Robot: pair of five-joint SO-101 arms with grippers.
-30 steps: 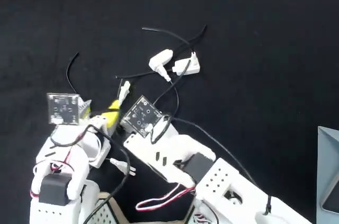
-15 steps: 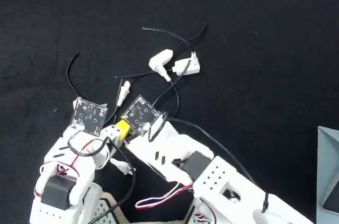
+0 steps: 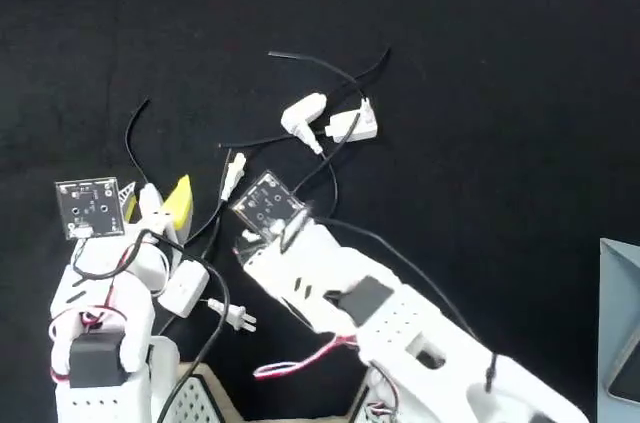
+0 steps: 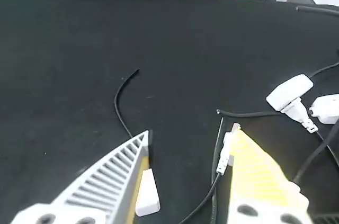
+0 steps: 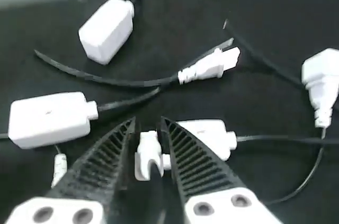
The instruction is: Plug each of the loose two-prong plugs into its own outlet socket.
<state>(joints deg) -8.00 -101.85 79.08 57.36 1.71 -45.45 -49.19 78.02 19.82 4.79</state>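
Black and broad, the table (image 3: 520, 93) carries two white arms rising from its near edge and a tangle of white fittings at mid-table. The left arm's pincer (image 4: 190, 135) hangs part open over a white socket block at the left, holding nothing, with a slim plug (image 4: 225, 152) lying just beside its yellow finger. The right arm's pincer (image 5: 147, 122) is drawn nearly closed and appears to pinch a small white plug (image 5: 148, 152), close over a socket block (image 5: 48, 118) and two more like it. One plug is seen seated in a far socket, so the job looks partly done. A two-prong plug (image 5: 209, 66) lies loose among the blocks, the seated plug (image 3: 305, 111) rests in its block beside another far socket (image 3: 352, 125), and another plug (image 3: 235, 316) lies near the front edge. Black cords (image 3: 320, 65) loop across the cluster and seem likely to snag whichever pincer goes in.
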